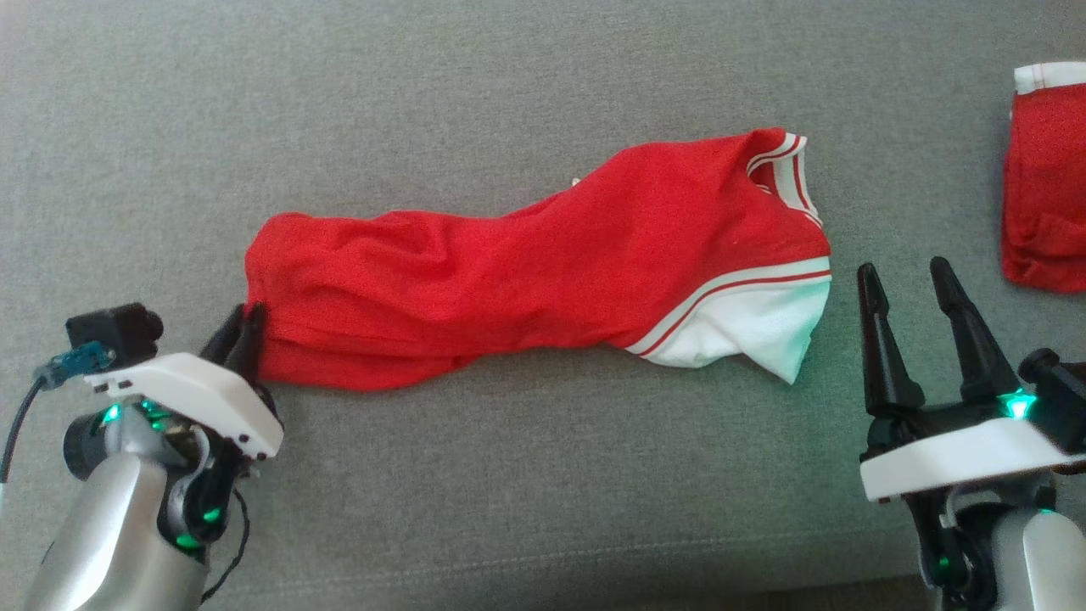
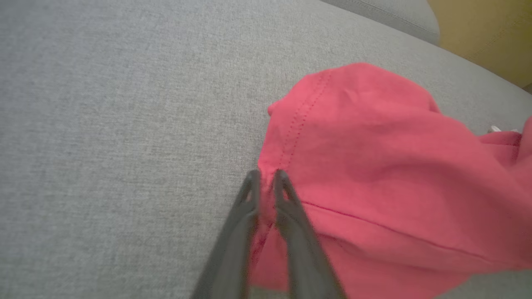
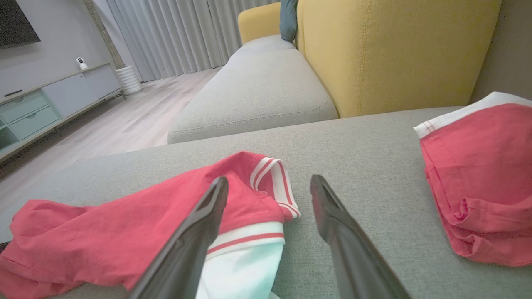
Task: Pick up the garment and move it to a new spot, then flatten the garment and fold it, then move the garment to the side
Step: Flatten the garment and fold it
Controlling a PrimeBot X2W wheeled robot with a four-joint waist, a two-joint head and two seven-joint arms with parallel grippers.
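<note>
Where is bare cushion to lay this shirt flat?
Bare cushion runs wide beyond the shirt and left of it, plus a strip between the left gripper and right gripper. Crowded on the right, between shirt and the other red garment.

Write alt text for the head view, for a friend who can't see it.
A crumpled red shirt with white striped trim lies stretched across a grey fabric cushion. The robot's left fingers pinch its left end, while the right fingers stand open just beyond its white sleeve. Another red garment lies at the right edge.
</note>
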